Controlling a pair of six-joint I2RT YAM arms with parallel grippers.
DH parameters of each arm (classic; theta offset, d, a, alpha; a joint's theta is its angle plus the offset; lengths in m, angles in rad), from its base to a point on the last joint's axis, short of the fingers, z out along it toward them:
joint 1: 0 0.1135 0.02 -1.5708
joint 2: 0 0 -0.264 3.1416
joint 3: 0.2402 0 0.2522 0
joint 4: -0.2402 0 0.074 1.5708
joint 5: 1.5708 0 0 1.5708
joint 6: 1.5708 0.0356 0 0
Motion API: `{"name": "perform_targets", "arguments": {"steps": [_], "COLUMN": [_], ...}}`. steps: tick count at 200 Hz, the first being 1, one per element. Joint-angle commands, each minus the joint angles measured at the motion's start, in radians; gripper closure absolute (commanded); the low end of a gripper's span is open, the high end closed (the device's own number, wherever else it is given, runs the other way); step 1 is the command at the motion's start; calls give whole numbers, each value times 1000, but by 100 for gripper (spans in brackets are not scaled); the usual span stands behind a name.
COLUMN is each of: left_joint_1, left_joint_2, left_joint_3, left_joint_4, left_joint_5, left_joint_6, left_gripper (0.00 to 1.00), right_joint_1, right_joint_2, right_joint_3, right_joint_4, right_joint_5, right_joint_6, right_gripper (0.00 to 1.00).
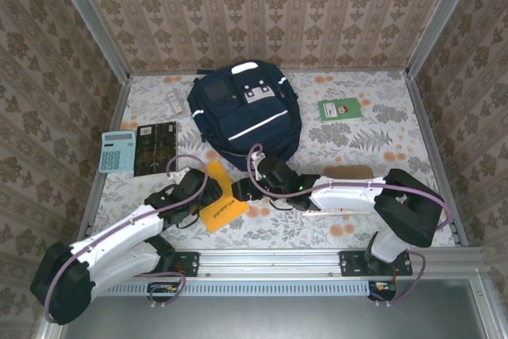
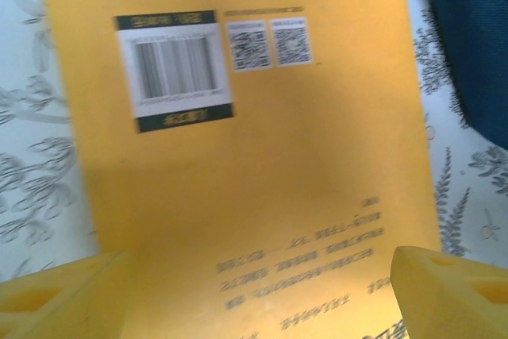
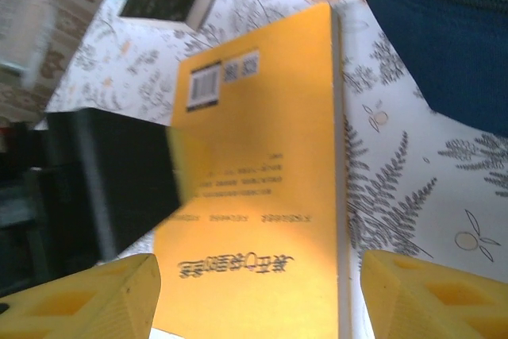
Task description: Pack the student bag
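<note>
1. Two grippers meet over one yellow paperback book [image 1: 218, 198] (barcode sticker facing up) that lies on the floral-patterned tabletop [image 1: 373, 140].
2. On the left gripper [image 2: 258, 275], the yellow fingers [image 2: 55, 299] are spread wide and pinch nothing. The book runs out ahead of and beneath them, with its barcode at the far end.
3. The right gripper [image 3: 258, 275] is likewise released, with one finger on each side of the book's near end. Whether they touch it I cannot tell.
4. Seen from the right wrist, the left gripper's black body overlaps the book's left edge.
5. The large navy-blue fabric student bag [image 1: 244, 113] sits ahead and to the right of both grippers, just beside the book's far corner.
6. Ahead and to the left of the left gripper, a pale-blue calculator [image 1: 119, 151] and a black booklet [image 1: 155, 148] lie side by side.
7. A green booklet [image 1: 339, 109] lies well ahead and to the right of the right gripper.
</note>
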Motion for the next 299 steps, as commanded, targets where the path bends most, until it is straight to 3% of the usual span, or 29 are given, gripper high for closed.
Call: {"name": "perform_targets", "arguments": {"steps": [1, 33, 75, 103, 194, 243, 299], "left_joint_1": [-20, -28, -31, -38, -65, -65, -94], "left_joint_2": [-65, -106, -59, -18, 54, 98, 0], "left_joint_3": [-27, -100, -163, -197, -240, -232, -224], "left_joint_4": [-166, -120, 83, 266, 589, 755, 838], "left_joint_5": [-56, -43, 13, 77, 151, 259, 318], "left_joint_6": [-60, -92, -84, -50, -21, 21, 78], "left_gripper": [16, 16, 18, 22, 28, 27, 34], "right_joint_1": [-5, -4, -3, -3, -2, -2, -1], "right_joint_2": [58, 141, 255, 298, 328, 316, 296], "right_joint_3": [28, 58, 90, 95, 111, 108, 102], "right_joint_4": [-21, -13, 24, 82, 125, 127, 134], "right_joint_5": [-4, -9, -37, -98, -168, -179, -189], "right_joint_6": [-27, -30, -12, 19, 60, 67, 75], "right_gripper": [32, 34, 36, 43, 59, 61, 61]}}
